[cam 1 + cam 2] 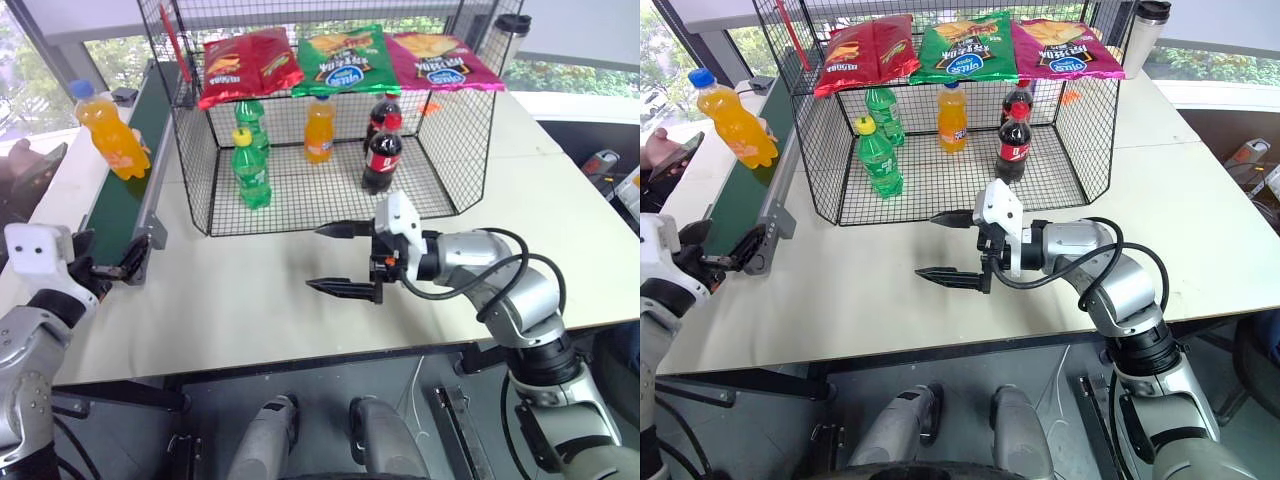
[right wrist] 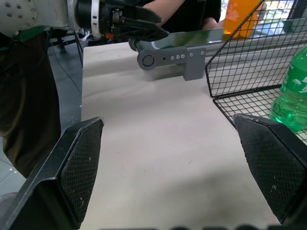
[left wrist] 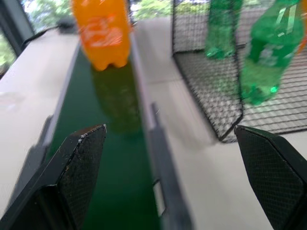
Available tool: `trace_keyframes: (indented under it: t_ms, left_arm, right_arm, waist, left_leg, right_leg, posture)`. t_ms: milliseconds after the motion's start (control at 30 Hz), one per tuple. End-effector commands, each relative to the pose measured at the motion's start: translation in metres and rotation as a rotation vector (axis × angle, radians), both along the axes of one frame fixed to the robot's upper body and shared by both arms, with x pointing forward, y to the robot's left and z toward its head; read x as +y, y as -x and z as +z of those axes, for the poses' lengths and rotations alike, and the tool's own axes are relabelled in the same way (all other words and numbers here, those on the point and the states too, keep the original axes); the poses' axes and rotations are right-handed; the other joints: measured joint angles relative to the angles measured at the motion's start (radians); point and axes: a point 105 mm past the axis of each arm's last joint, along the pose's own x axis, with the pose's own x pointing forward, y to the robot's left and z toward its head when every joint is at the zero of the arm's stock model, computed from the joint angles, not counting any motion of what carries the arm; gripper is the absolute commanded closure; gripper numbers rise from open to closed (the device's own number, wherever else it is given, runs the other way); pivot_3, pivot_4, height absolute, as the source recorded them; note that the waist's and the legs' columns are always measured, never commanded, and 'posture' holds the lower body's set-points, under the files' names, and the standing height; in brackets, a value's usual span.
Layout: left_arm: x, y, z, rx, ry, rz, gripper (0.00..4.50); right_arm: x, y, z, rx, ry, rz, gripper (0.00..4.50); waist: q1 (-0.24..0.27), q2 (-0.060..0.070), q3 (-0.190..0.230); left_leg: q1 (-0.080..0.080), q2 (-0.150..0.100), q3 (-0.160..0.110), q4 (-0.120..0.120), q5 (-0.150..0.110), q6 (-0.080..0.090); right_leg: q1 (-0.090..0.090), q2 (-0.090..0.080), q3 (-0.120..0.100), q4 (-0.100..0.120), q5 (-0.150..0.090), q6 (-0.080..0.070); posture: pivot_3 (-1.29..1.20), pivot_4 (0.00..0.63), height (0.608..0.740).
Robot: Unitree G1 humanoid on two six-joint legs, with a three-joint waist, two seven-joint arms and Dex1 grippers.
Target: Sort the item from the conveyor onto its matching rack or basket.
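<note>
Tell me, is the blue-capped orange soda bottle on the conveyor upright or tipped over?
Upright. The orange soda bottle stands base-down on the conveyor, leaning slightly, cap on top.

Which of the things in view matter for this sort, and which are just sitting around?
Belongs to the job:
- clear plastic orange soda bottle with blue cap
- long dark green conveyor belt with grey rails
- large black wire-mesh basket
- left hand, open
- right hand, open

Just lying about:
- green bottles with yellow caps
- blue-capped orange bottle in the basket
- two cola bottles
- three crisp bags
- steel tumbler
</note>
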Motion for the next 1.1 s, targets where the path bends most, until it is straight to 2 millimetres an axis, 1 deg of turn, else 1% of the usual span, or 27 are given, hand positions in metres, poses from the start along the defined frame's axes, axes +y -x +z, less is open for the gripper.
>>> trace_keyframes:
  t_ms: [33, 133, 233, 300, 567, 800, 933, 967, 1000, 1033, 1067, 1100]
  left_arm:
    - [0.019, 0.007, 0.01, -0.05, 0.006, 0.077, 0.0]
    - [0.03, 0.007, 0.012, -0.064, 0.021, 0.116, 0.0]
    - [0.033, 0.004, 0.013, -0.067, 0.01, 0.121, 0.0]
    - [0.035, -0.001, 0.015, -0.08, 0.008, 0.132, 0.0]
    - [0.026, -0.014, 0.016, -0.092, -0.004, 0.098, 0.0]
    - [0.021, -0.019, 0.012, -0.084, -0.017, 0.078, 0.0]
    - [0.021, -0.019, 0.005, -0.064, -0.046, 0.058, 0.0]
    - [0.019, -0.018, 0.006, -0.074, -0.038, 0.037, 0.57]
    - [0.018, -0.018, 0.008, -0.086, -0.026, 0.024, 0.9]
    - [0.016, -0.017, 0.012, -0.104, -0.005, 0.001, 1.35]
    - [0.014, -0.016, 0.016, -0.116, 0.011, -0.018, 1.52]
    - [0.015, -0.016, 0.019, -0.123, 0.024, -0.024, 1.52]
  right_arm:
    - [0.004, 0.0, 0.007, -0.047, -0.009, 0.005, 0.03]
    - [0.005, -0.003, 0.003, -0.052, 0.003, -0.005, 0.03]
    - [0.005, -0.004, 0.002, -0.055, 0.007, -0.009, 0.03]
    - [0.005, -0.005, 0.002, -0.054, 0.004, -0.015, 0.03]
    - [0.005, -0.004, 0.002, -0.052, 0.0, -0.023, 0.03]
    - [0.005, -0.005, 0.002, -0.054, 0.001, -0.032, 0.03]
    - [0.004, -0.006, 0.002, -0.056, 0.001, -0.039, 0.03]
    - [0.004, -0.006, 0.002, -0.056, 0.001, -0.04, 0.0]
    - [0.004, -0.006, 0.002, -0.057, 0.001, -0.041, 0.0]
    - [0.003, -0.006, 0.002, -0.057, 0.002, -0.043, 0.0]
    - [0.003, -0.006, 0.002, -0.057, 0.002, -0.044, 0.0]
    - [0.003, -0.006, 0.002, -0.057, 0.003, -0.044, 0.0]
  waist:
    - [0.001, 0.0, 0.0]
    - [0.001, 0.0, 0.0]
    - [0.001, 0.0, 0.0]
    - [0.001, 0.0, 0.0]
    - [0.0, 0.0, 0.0]
    - [0.0, 0.0, 0.0]
    - [0.0, 0.0, 0.0]
    - [0.0, 0.0, 0.0]
    - [0.001, 0.0, 0.0]
    - [0.002, 0.0, 0.0]
    - [0.002, 0.0, 0.0]
    - [0.002, 0.0, 0.0]
  left_leg:
    - [0.0, 0.0, 0.0, 0.0, 0.0, 0.0]
    - [0.0, 0.0, 0.0, 0.0, 0.0, 0.0]
    - [0.0, 0.0, 0.0, 0.0, 0.0, 0.0]
    - [0.0, 0.0, 0.0, 0.0, 0.0, 0.0]
    - [0.0, 0.0, 0.0, 0.0, 0.0, 0.0]
    - [0.0, 0.0, 0.0, -0.001, 0.0, 0.0]
    - [0.0, 0.0, 0.0, -0.001, 0.0, 0.0]
    - [0.0, 0.0, 0.0, -0.001, 0.0, 0.0]
    - [0.0, 0.0, 0.0, -0.001, 0.0, 0.0]
    - [0.0, 0.0, 0.0, -0.001, 0.0, 0.0]
    - [0.0, 0.0, 0.0, -0.001, 0.0, 0.0]
    - [-0.001, 0.0, 0.0, -0.001, 0.0, 0.0]
  right_leg:
    - [0.0, 0.0, 0.0, 0.0, 0.0, 0.0]
    - [0.0, 0.0, 0.0, 0.0, 0.0, 0.0]
    - [0.0, 0.0, 0.0, 0.0, 0.0, 0.0]
    - [0.0, 0.0, 0.0, 0.0, 0.0, 0.0]
    - [0.0, 0.0, 0.0, 0.0, 0.0, 0.0]
    - [0.0, 0.0, 0.0, 0.0, 0.0, 0.0]
    - [0.0, 0.0, 0.0, 0.0, 0.0, 0.0]
    - [0.0, 0.0, 0.0, 0.0, 0.0, 0.0]
    - [0.0, 0.0, 0.0, 0.0, 0.0, 0.0]
    - [0.0, 0.0, 0.0, 0.0, 0.0, 0.0]
    - [0.0, 0.0, 0.0, 0.0, 0.0, 0.0]
    - [0.0, 0.0, 0.0, 0.0, 0.0, 0.0]
  posture:
    - [0.0, 0.15, 0.739]
    - [0.0, 0.15, 0.739]
    - [0.0, 0.15, 0.739]
    - [0.0, 0.15, 0.739]
    - [0.0, 0.15, 0.739]
    - [0.0, 0.15, 0.739]
    - [0.0, 0.15, 0.739]
    - [0.0, 0.15, 0.739]
    - [0.0, 0.15, 0.739]
    - [0.0, 0.15, 0.739]
    - [0.0, 0.15, 0.739]
    - [0.0, 0.15, 0.739]
